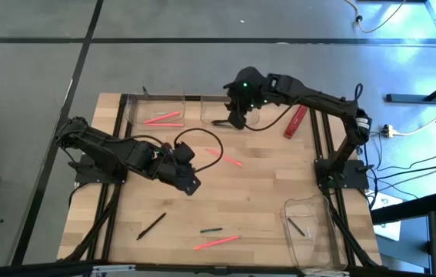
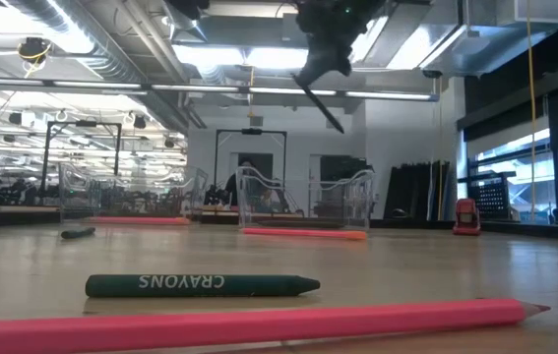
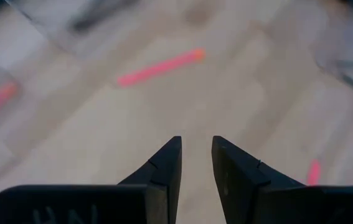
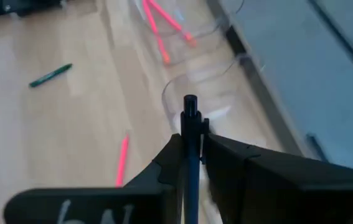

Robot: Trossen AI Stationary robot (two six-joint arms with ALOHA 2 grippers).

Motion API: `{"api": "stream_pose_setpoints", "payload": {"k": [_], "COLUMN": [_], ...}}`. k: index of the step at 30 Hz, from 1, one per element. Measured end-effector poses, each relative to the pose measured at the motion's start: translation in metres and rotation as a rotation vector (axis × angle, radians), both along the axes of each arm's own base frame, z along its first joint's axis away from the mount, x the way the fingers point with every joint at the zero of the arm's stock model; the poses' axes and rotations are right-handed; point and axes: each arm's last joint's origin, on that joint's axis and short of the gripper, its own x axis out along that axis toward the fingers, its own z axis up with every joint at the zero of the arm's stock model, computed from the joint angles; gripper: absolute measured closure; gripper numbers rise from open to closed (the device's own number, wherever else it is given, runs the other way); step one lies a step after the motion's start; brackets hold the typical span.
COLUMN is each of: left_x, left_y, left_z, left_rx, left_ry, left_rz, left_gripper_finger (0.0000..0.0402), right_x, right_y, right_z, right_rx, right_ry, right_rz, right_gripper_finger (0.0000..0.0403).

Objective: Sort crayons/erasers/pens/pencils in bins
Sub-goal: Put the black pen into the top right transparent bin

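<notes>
While your right gripper (image 1: pixel 236 117) hangs over the far edge of the table with its fingers pinched tight on a slim black pen (image 4: pixel 190 146), you want that pen centred over the middle clear plastic bin (image 1: pixel 242 112) before you let go. Judging by the right wrist view, the pen tip points at that bin's rounded rim (image 4: pixel 192 84), so ease a touch further in, lower, then release. Keep clear of the neighbouring clear bin (image 1: pixel 156 109), which holds pink-red sticks (image 1: pixel 164 118). Your left gripper (image 1: pixel 190 183) is moving over mid-table, fingers slightly parted, holding nothing. Hard to tell: how high the pen sits above the bin floor, and whether that bin already holds anything.
</notes>
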Motion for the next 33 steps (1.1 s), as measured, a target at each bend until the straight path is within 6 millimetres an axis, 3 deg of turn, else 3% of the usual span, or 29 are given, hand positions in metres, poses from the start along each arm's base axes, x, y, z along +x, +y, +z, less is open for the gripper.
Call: {"api": "stream_pose_setpoints", "payload": {"k": [5, 14, 21, 27, 33], "left_x": [0.0, 0.0, 0.0, -0.001, -0.002], "left_y": [0.005, 0.008, 0.008, 0.008, 0.009], "left_z": [0.003, 0.005, 0.005, 0.004, 0.004], "left_rx": [0.183, 0.268, 0.27, 0.274, 0.277], "left_ry": [-0.066, -0.096, -0.091, -0.08, -0.072], "left_rz": [0.095, 0.139, 0.138, 0.136, 0.135], "left_gripper_finger": [0.0321, 0.0321, 0.0321, 0.0321, 0.0321], "right_x": [0.006, 0.038, 0.053, 0.055, 0.055], "right_y": [-0.014, -0.048, -0.062, -0.063, -0.063], "right_z": [-0.015, -0.088, -0.135, -0.148, -0.147], "right_rx": [-0.052, -0.05, -0.039, -0.021, -0.02], "right_ry": [0.015, 0.18, 0.255, 0.286, 0.284], "right_rz": [0.031, 0.078, 0.109, 0.11, 0.109], "right_gripper_finger": [0.0346, 0.0346, 0.0346, 0.0344, 0.0323]}}
